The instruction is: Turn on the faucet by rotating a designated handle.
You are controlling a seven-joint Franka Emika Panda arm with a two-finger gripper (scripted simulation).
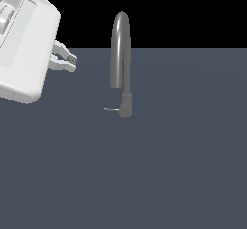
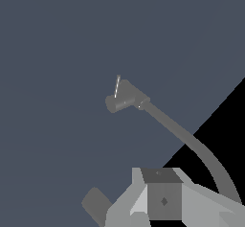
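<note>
No writing or brand mark can be read on anything here. The faucet point(image 1: 120, 54) is a slim grey metallic gooseneck, its high arched spout curving over and down towards the exterior view's left, rising from a short, thicker cylindrical base that stands upright on the dark slate-blue table point(image 1: 183, 165). The handle point(image 1: 110, 109) (a thin, pale rod) juts sideways from that base toward the exterior view's left. The white hand point(image 1: 71, 63) hangs well apart from the faucet, further to the exterior view's left, fingers closed, tips together, and grasping nothing.
</note>
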